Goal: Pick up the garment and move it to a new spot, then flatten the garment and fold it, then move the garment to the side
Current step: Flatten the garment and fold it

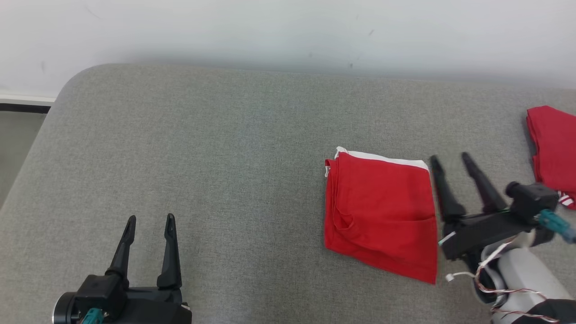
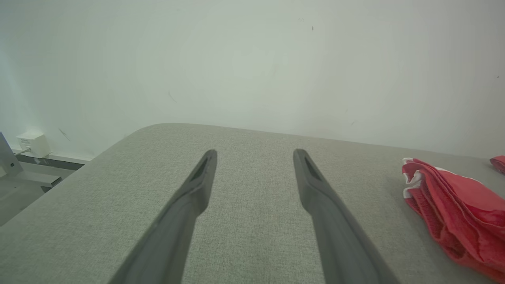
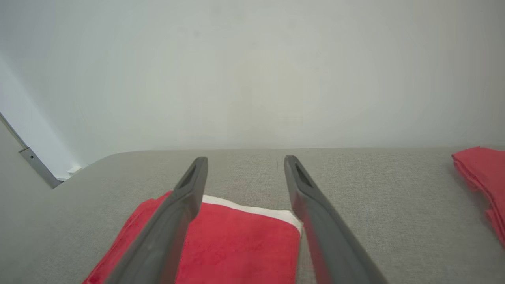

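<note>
The garment [image 1: 380, 216] lies on the grey worktop [image 1: 225, 157], a little to my right of the middle. It is folded into a compact red rectangle, with a white band along its far edge. The layers look stacked quite evenly, only the left side shows some loose folds.

My right hand [image 1: 450, 158] is just beside the right edge of the garment. Its two fingers are spread apart and pinch nothing. In the right wrist view the left finger passes over the red cloth and the right finger over the bare worktop. The fingers do not touch the fabric. My left hand [image 1: 150, 218] is well apart from the garment, low at my left. It is also spread wide and empty.

I judge that the folding is finished and the step in hand is the last one, moving the garment to the side. A second red cloth [image 1: 553, 148] lies at the far right, so perhaps that side is the place. For the next move my right hand should close empty, go over to the left edge and push all layers together to the right, otherwise the fold may open while I slide it
</note>
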You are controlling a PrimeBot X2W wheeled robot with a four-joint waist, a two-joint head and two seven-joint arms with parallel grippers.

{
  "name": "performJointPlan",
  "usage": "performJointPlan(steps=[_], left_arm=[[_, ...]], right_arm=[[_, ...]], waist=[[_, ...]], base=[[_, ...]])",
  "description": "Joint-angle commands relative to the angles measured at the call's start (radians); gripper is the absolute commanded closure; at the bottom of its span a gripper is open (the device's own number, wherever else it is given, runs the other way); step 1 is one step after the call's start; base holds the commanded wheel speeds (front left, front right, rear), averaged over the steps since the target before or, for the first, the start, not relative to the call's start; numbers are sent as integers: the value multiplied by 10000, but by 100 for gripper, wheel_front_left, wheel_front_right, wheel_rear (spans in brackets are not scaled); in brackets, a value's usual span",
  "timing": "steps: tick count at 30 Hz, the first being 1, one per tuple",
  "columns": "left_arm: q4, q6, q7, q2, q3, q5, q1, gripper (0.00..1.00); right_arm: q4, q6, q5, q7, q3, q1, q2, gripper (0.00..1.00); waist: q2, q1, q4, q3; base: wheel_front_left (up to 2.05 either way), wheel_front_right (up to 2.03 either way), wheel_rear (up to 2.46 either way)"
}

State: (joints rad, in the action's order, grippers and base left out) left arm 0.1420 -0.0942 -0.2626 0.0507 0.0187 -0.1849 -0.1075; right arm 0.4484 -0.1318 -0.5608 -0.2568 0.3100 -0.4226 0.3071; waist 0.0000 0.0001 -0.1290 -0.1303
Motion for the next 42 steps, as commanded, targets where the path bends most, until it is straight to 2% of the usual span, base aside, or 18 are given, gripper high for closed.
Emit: performJointPlan(steps=[1, 4, 5, 6, 10, 16, 22, 32, 37, 42], left_arm=[[-29, -4, -29, -10, -18, 44, 85, 0], [-33, -15, -29, -8, 5, 52, 58, 0], [-39, -20, -29, -7, 9, 48, 37, 0], [-40, -25, -29, -8, 37, 47, 16, 0], [-11, -48, -29, -7, 77, 65, -46, 0], [65, -63, -29, -7, 253, 57, -204, 0], [129, -77, -29, -8, 322, -5, -223, 0], [192, 28, -29, -8, 530, -188, -365, 0], [185, 58, -29, -8, 556, -230, -363, 0], [167, 85, -28, -8, 470, -148, -266, 0]], right_arm=[[91, 28, 161, -74, -317, 107, 70, 0], [333, 28, 330, -78, -790, 184, -34, 0], [392, 28, 426, -78, -872, 168, -60, 55], [492, 28, 563, -79, -910, 174, -44, 100], [854, 28, 1043, -83, -788, 109, -151, 100], [1922, 28, 1665, -87, -372, -137, -703, 100], [2464, 28, 1780, -86, -104, -111, -1427, 100], [2473, 28, 1769, -70, 1172, 197, -2297, 100], [2328, 28, 1729, -70, 1558, 218, -2438, 100], [1833, 28, 1728, -71, 1339, 21, -2348, 100]], waist=[[0, -1, -22, -4], [0, -1, -85, -51], [0, -1, -106, -76], [0, -1, -137, -108], [0, -1, -227, -177], [0, -1, -518, -263], [0, -1, -722, -254], [0, -1, -1048, -374], [0, -1, -1098, -385], [0, -1, -925, -312]], base=[[0, 0, 0], [0, 0, 0], [0, 0, 0], [0, 0, 0], [0, 0, 0], [0, 0, 0], [0, 0, 0], [0, 0, 0], [0, 0, 0], [0, 0, 0]])
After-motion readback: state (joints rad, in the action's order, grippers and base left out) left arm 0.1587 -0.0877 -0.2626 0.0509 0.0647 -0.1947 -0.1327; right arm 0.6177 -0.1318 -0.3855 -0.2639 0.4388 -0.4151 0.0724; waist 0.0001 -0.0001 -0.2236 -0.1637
